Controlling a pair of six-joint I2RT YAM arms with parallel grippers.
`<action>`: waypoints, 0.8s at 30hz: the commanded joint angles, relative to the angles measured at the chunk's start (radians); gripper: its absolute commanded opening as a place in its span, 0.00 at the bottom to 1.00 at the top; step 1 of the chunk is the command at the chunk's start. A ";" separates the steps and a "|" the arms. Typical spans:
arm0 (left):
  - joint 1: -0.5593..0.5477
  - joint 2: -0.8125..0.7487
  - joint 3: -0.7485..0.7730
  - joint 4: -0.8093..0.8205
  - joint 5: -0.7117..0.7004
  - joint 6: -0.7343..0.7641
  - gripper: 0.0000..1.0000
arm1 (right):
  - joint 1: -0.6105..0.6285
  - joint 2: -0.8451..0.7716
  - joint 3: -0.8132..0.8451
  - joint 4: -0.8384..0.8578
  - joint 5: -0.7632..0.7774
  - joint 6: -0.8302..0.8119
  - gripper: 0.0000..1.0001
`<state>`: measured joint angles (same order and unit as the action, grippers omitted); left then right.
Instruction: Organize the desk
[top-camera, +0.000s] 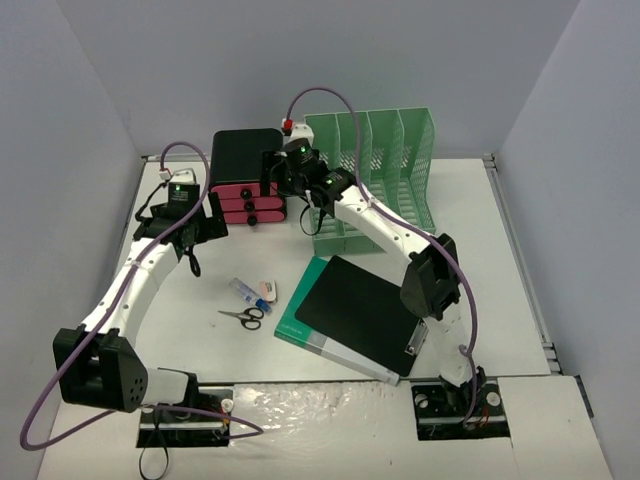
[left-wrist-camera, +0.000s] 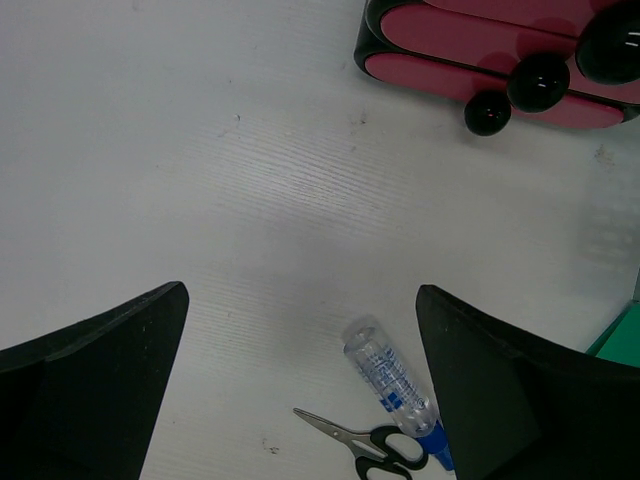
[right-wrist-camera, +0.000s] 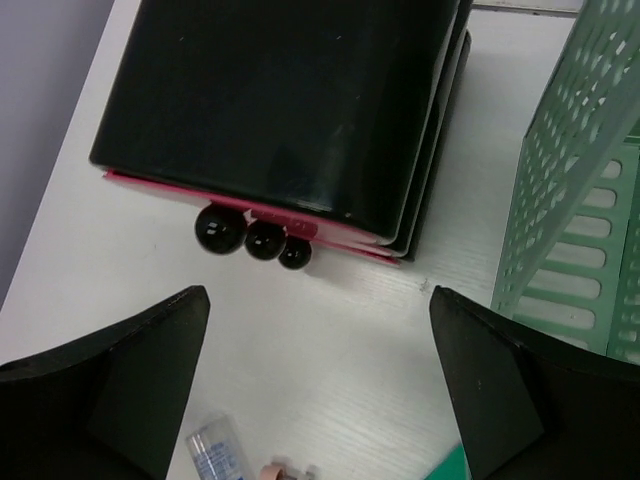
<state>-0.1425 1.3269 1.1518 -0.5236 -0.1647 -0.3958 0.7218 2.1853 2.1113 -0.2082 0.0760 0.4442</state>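
- Counter: flat matte white top, faint ribbed grain in the left wrist view. It fills the middle of the top view, with pale grey walls on three sides and the arm bases at the near edge.
- Drawer unit: boxy, with a glossy black shell and rounded corners. It has pink drawer fronts, each with a shiny black ball knob. It stands at the far edge, left of centre.
- Rack: mint-green plastic with perforated mesh walls and several upright slots, just right of the drawer unit.
- Folder: flat, green, with a pale edge, lying askew near the right arm base. A matte black board lies on top of it.
- Bottle: small clear cylinder with blue print and a blue cap, lying on its side.
- Scissors: steel blades and black loop handles, just beside the bottle cap.
- Small pink-and-white item beside the bottle (too small to identify).
- Left jaws: wide open, holding nothing and touching nothing. They hang over bare counter between the drawer unit and the bottle.
- Right jaws: wide open and empty. They sit above the counter in front of the drawer unit, with the knobs between the fingers in the wrist view, and are clear of both unit and rack.
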 joint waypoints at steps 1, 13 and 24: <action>0.006 -0.015 0.064 0.050 0.007 -0.004 0.97 | -0.039 0.035 0.118 0.066 -0.021 0.040 0.90; 0.006 -0.040 0.038 0.039 0.006 0.000 0.97 | -0.124 0.081 0.173 0.067 -0.050 0.046 0.91; 0.006 -0.081 0.025 0.012 -0.010 0.012 0.97 | -0.183 0.049 0.089 0.068 -0.025 0.041 0.91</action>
<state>-0.1425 1.2973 1.1534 -0.5259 -0.1584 -0.3943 0.5799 2.2887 2.2235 -0.1837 0.0211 0.4934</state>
